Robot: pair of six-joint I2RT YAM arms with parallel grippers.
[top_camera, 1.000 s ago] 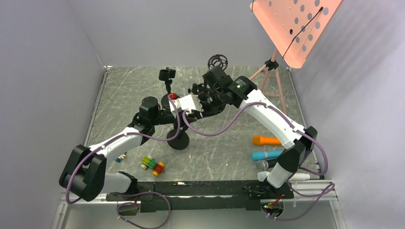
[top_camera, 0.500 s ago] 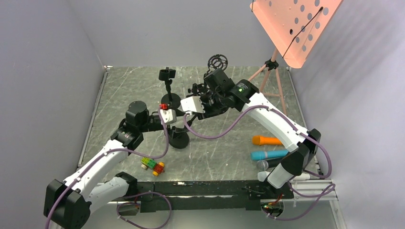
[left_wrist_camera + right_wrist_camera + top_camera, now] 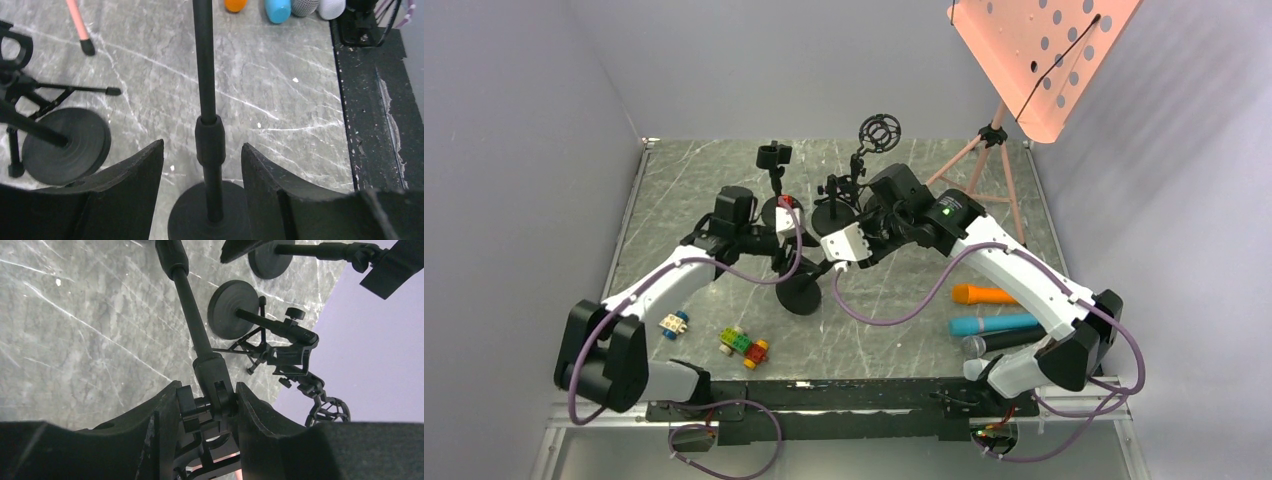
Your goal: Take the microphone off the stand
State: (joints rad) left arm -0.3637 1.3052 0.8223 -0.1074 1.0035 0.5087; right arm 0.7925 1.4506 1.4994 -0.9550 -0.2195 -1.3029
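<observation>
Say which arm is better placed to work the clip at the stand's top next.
Right. The right gripper is closed on the clip joint atop the stand pole. The left gripper straddles that pole around its middle, jaws open, better suited to bracing.

Central stand (image 3: 799, 293) sits mid-table on its base. Behind it, toward the far edge: a clip stand (image 3: 773, 160) to the left, a shock-mount stand (image 3: 879, 133) to the right. Music stand (image 3: 997, 130) occupies the far-right corner. Row of microphones (image 3: 981, 325) lies near right. Toy blocks (image 3: 744, 346) lie near left.
</observation>
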